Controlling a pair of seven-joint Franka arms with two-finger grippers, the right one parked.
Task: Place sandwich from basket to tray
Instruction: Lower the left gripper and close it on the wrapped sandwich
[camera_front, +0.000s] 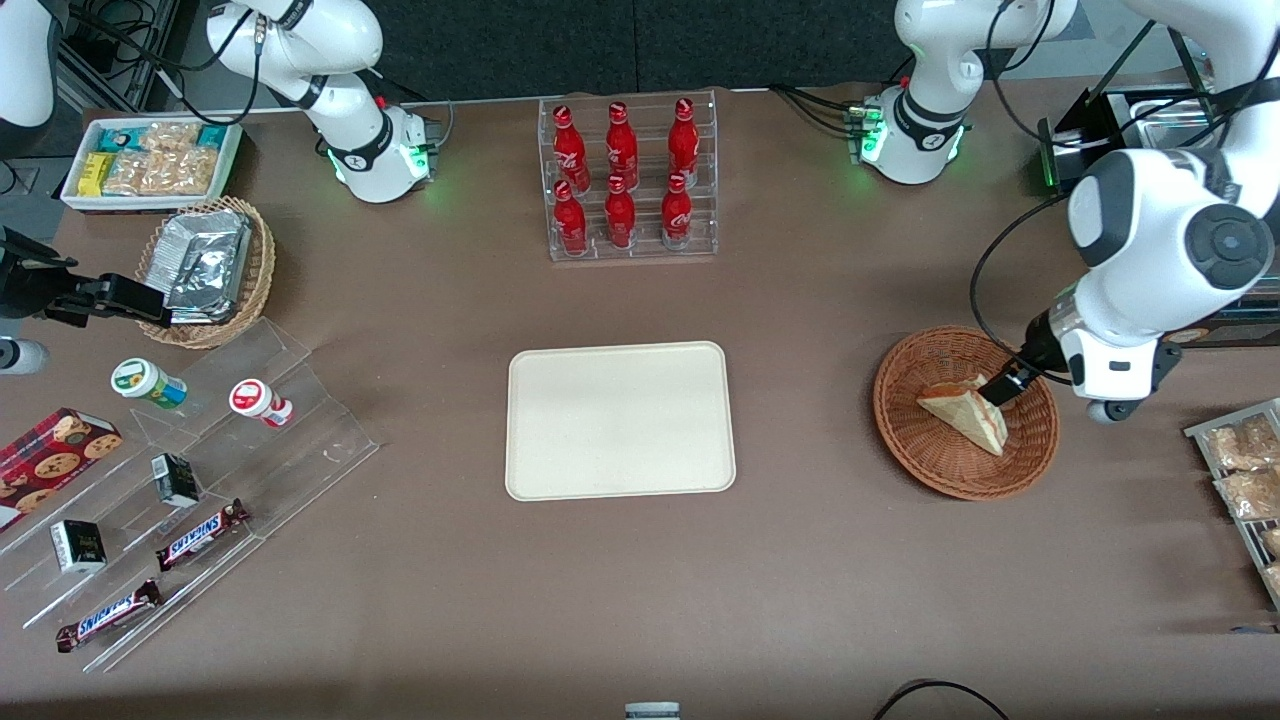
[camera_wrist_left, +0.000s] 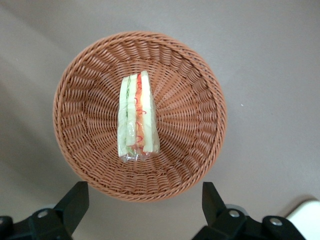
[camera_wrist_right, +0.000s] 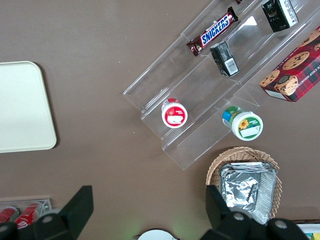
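Observation:
The sandwich (camera_front: 965, 412), a pale bread wedge with red and green filling, lies in the round reddish-brown wicker basket (camera_front: 930, 470) toward the working arm's end of the table. The left wrist view looks straight down on the sandwich (camera_wrist_left: 137, 115), which stands on edge in the middle of the basket (camera_wrist_left: 200, 100). My left gripper (camera_front: 1003, 388) hangs above the basket, over the sandwich's edge farther from the front camera. Its gripper (camera_wrist_left: 142, 205) is open and empty, jaws spread wide. The cream tray (camera_front: 620, 420) lies bare at the table's middle.
A clear rack of red bottles (camera_front: 630, 180) stands farther from the front camera than the tray. Snack packets (camera_front: 1245, 470) lie at the working arm's table edge. A clear stepped stand (camera_front: 190, 480), a tan foil-packet basket (camera_front: 257, 288) and a white snack box (camera_front: 150, 160) sit toward the parked arm's end.

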